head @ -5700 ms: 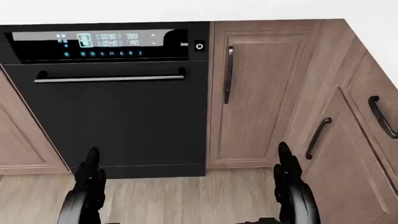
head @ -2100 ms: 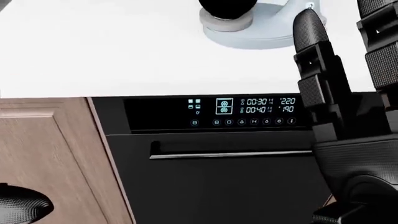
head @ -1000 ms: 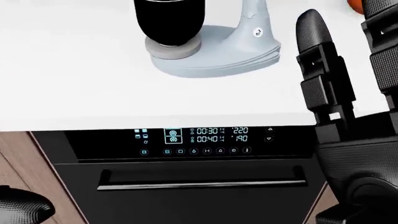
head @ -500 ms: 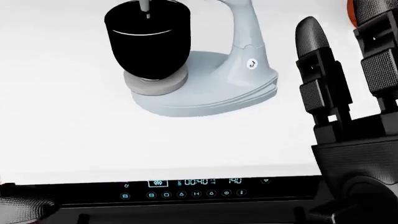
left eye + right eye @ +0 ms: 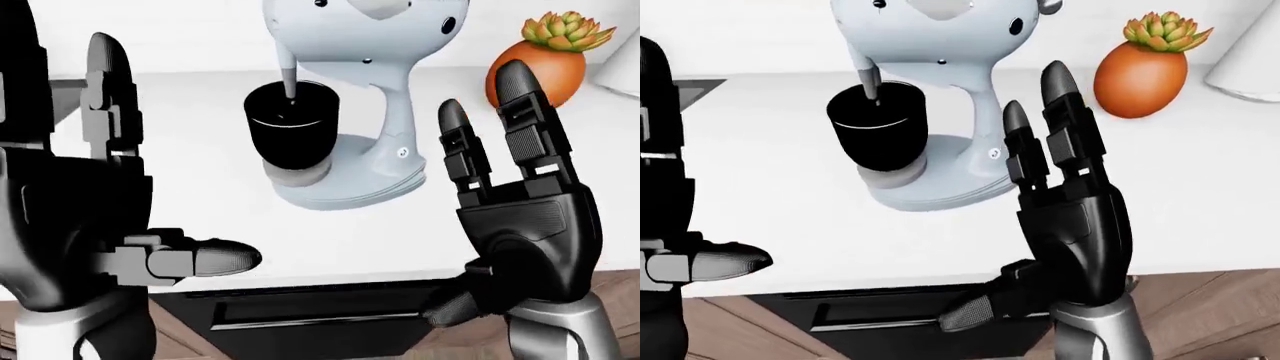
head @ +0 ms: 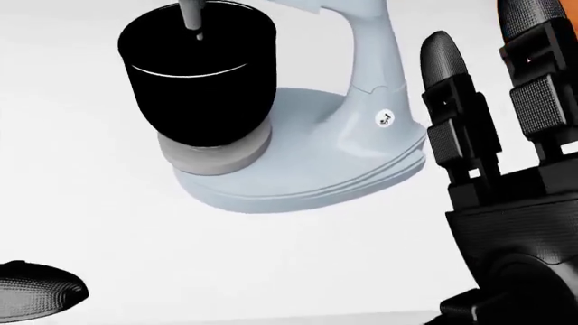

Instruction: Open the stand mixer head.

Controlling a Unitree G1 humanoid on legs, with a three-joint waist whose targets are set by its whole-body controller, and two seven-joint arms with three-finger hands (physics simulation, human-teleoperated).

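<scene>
**Q:** So what changed, and where's the mixer now?

**A:** Well, in the head view the whole picture has swung up. A few seconds ago I was staring at the oven door and floor; now the counter [image 5: 140,187] fills it. That's my camera moving, not the things. In the left-eye view the mixer [image 5: 360,90] stands near the middle, head down over its black bowl [image 5: 292,127], beater shaft dipping inside. Can't tell if the bowl holds anything else. My left hand [image 5: 70,217] and right hand [image 5: 520,225] are both raised with fingers spread, gripping nothing, short of the mixer.

**Q:** Head view?

**A:** Closer than half a second ago: bowl and base fill it, the head cut off at the top.

**Q:** Right eye?

**A:** Same scene, plus an orange pot [image 5: 1140,79] holding a small succulent, right of the mixer. I'd say I'm in reach now; lifting the head is still to do.
</scene>
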